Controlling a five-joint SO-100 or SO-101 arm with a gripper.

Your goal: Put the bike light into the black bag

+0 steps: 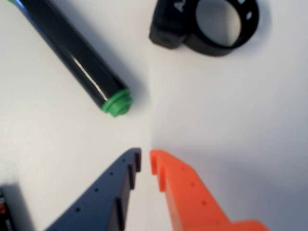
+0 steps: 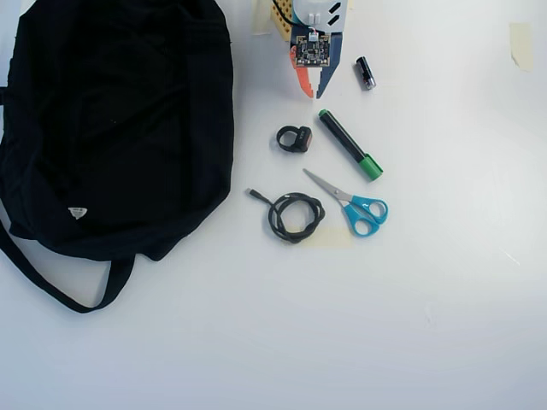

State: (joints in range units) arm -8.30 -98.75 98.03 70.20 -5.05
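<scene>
White tabletop, evenly lit. Claw (image 1: 145, 161) at bottom centre of the wrist view, tips nearly together, holding nothing. Marker (image 1: 77, 60) upper left, bike light (image 1: 204, 24) at top edge, both clear of the tips. Light looks small, light, rigid body with a floppy rubber loop; I'd pinch the boxy body, not the ring. Black bag (image 2: 111, 120) fills the overhead view's upper left, well apart.

Overhead view: bag (image 2: 111, 128) left, bike light (image 2: 295, 138) just right of it, marker (image 2: 349, 143) beyond, cable (image 2: 292, 213) and scissors (image 2: 355, 205) below.
</scene>
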